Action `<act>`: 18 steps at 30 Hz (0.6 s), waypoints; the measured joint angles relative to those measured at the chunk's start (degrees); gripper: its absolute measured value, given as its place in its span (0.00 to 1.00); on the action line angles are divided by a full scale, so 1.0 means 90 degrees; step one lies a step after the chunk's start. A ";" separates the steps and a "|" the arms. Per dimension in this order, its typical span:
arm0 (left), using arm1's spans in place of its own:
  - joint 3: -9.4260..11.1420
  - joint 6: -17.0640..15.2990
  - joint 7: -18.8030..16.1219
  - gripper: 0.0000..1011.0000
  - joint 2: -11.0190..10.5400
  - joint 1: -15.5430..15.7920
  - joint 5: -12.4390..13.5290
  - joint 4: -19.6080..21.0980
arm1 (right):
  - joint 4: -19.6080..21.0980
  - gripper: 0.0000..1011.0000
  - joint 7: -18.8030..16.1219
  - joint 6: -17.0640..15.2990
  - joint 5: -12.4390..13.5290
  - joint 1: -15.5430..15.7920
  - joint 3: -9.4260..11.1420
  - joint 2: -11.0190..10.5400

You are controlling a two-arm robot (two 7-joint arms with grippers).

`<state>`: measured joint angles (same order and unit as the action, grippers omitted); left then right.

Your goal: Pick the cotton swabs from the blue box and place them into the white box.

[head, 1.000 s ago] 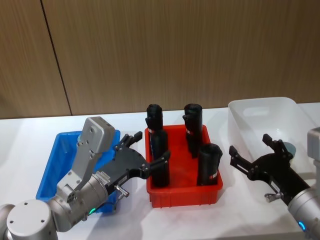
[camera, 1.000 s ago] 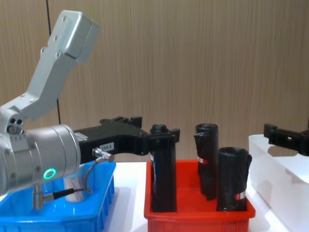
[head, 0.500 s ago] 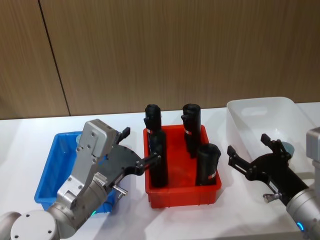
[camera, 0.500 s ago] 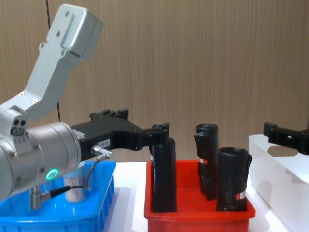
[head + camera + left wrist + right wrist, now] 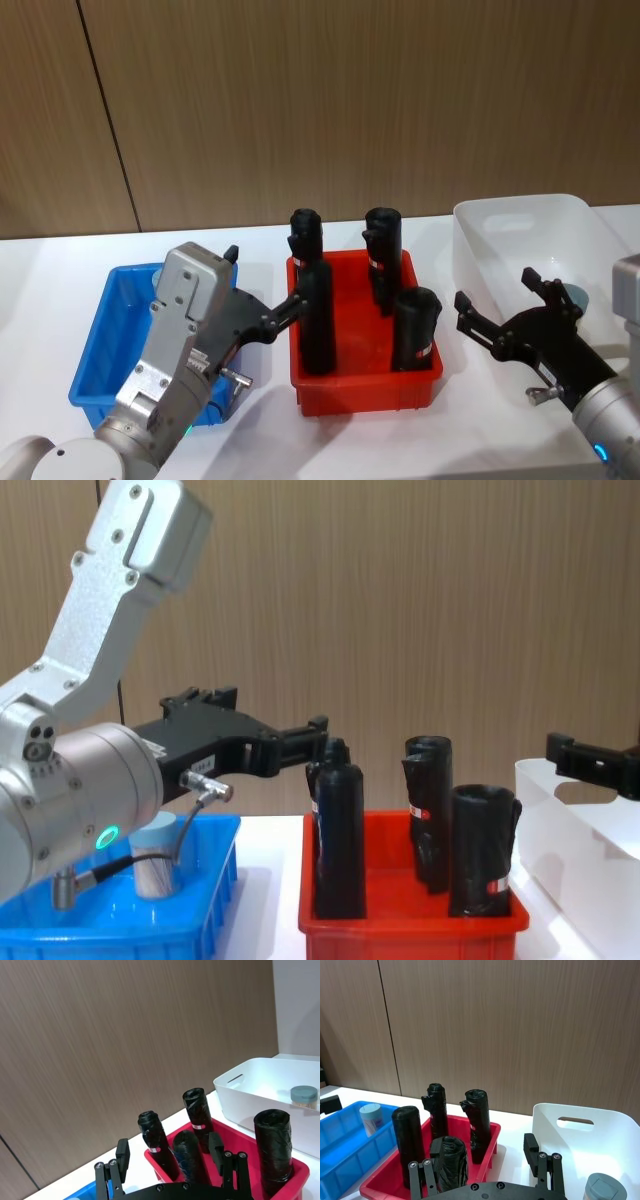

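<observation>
White tabletop [image 5: 40,270] before a wood-panelled wall [image 5: 350,100]. Shallow bright blue plastic bin [image 5: 100,340] at the left, red plastic bin [image 5: 365,385] of upright black rolls [image 5: 415,330] in the middle, translucent white plastic bin [image 5: 520,215] at the right. One clear cotton-swab tub [image 5: 155,865] stands in the blue bin's far end, long axis vertical, pale-blue lid up. A second tub [image 5: 303,1096] stands upright in the white bin. Left gripper [image 5: 266,276] hovers above the blue bin's right edge, fingers spread wide and empty, pointing at the red bin. Right gripper [image 5: 497,290] hangs beside the white bin's near left wall, fingers likewise wide and empty.
</observation>
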<state>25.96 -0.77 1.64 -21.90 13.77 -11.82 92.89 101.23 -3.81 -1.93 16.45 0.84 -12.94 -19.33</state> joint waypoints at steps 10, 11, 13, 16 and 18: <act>0.0012 0.0002 -0.0110 0.99 -0.0002 -0.0024 0.0040 0.0039 | -0.0001 0.99 -0.0003 -0.0003 0.0002 -0.0001 0.0000 0.0000; 0.0012 0.0002 -0.0111 0.99 -0.0001 -0.0024 0.0040 0.0039 | -0.0002 0.99 -0.0005 -0.0003 0.0002 -0.0001 0.0000 0.0000; 0.0011 0.0002 -0.0112 0.99 0.0000 -0.0024 0.0040 0.0039 | -0.0003 0.99 -0.0012 -0.0004 0.0002 -0.0002 0.0000 0.0001; 0.0012 0.0002 -0.0113 0.99 0.0001 -0.0023 0.0040 0.0039 | -0.0008 0.99 -0.0038 -0.0013 0.0008 -0.0006 0.0005 0.0000; 0.0011 0.0002 -0.0113 0.99 0.0001 -0.0023 0.0040 0.0039 | -0.0013 0.99 -0.0071 -0.0023 0.0021 -0.0011 0.0009 -0.0001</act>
<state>26.06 -0.75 0.62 -21.89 13.56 -11.46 93.23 101.12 -4.44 -2.14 16.64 0.74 -12.86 -19.35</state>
